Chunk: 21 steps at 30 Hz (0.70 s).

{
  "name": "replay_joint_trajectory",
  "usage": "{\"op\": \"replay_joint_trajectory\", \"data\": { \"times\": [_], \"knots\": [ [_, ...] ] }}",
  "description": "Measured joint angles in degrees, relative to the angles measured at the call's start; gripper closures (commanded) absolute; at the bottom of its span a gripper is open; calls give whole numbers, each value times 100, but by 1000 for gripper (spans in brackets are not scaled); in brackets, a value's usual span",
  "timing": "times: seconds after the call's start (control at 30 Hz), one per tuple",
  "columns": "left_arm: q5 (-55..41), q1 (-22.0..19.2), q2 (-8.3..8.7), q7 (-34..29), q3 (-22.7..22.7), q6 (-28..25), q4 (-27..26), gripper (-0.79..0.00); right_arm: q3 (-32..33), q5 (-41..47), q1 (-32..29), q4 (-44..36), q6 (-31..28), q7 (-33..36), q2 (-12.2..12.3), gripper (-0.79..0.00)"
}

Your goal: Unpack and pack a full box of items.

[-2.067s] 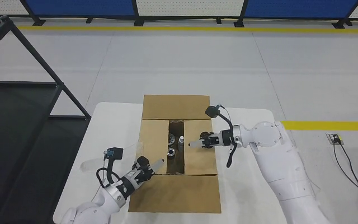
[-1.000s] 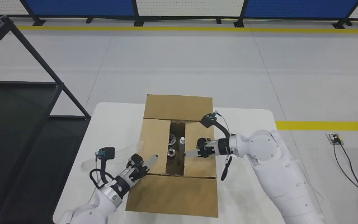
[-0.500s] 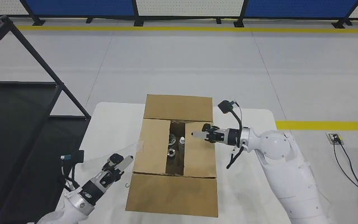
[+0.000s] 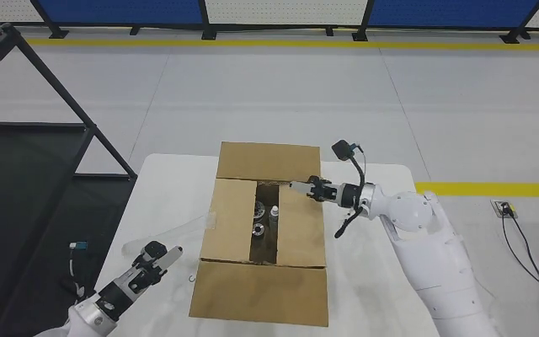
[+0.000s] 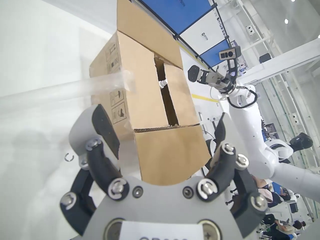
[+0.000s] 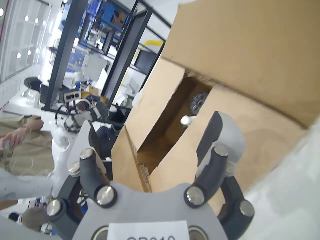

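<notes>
Left hand (image 4: 169, 253) has withdrawn from the symbol-printed box (image 5: 147, 96).

Box (image 4: 268, 160): brown cardboard, matt, slightly fibrous; flap edges rough, corrugated, torn.
Tape strip (image 5: 105, 83) at box side: clear plastic, glossy, wrinkled.
Table (image 4: 168, 194) under box: white, smooth, faint sheen.
Inside box: bottle cap (image 6: 186, 119), white plastic, smooth; beside it toothed part (image 6: 198, 101), grey metal, shiny.
Left gripper (image 5: 160, 118), right gripper (image 6: 152, 123): finger shells white plastic, semi-gloss; pads (image 5: 106, 131) black, matt, rubber-like; screws (image 5: 117, 188) bright polished metal; base plate (image 5: 160, 211) grey metal, matt.
</notes>
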Motion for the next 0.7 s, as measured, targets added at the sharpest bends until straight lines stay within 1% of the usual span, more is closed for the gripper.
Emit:
{"op": "replay_joint_trajectory", "data": {
  "times": [0.13, 0.3, 0.47, 0.7],
  "knots": [
    [70, 42, 51, -397, -2, -160, 128, -785, 12, -193, 419, 679, -143, -487, -9, -785],
    [48, 62, 143, -1023, -192, -532, 389, -785, -239, -469, 964, 1684, -213, -1275, -103, -785],
    [-89, 132, 220, -1519, -248, -836, 501, -785, -558, -357, 1515, 2733, -419, -1514, -260, -785],
    [-357, 206, 308, -2036, -151, -1099, 567, -785, -912, -135, 2093, 4007, -681, -1685, -518, -785]
  ]
}}
